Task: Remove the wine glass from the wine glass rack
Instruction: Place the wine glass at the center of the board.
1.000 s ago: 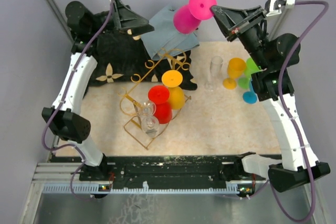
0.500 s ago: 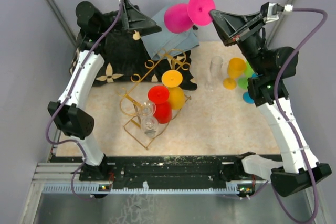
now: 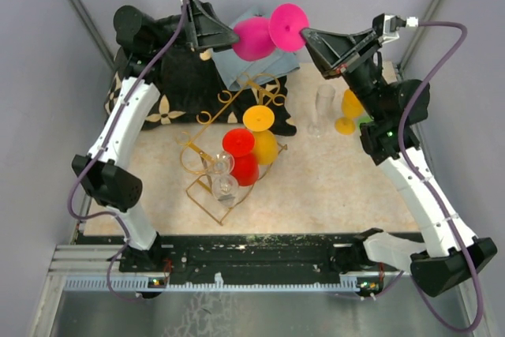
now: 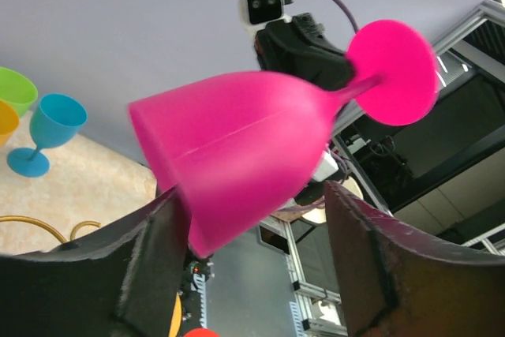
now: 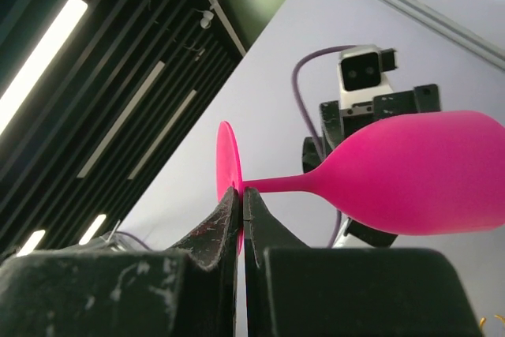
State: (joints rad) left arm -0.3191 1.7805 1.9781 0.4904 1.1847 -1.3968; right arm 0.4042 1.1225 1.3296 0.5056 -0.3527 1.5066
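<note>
Right fingers [image 5: 211, 230] are pinched on the foot of the pink wine glass [image 3: 254, 37], left fingers [image 4: 150, 266] spread around its bowl, so I'd close left gently before right lets go.

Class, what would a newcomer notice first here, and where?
The pink wine glass, sideways in mid-air at the far edge between both arms. The right gripper pinches its foot; the open left gripper flanks its bowl. Below, a red glass and a yellow glass hang on the gold rack.
</note>
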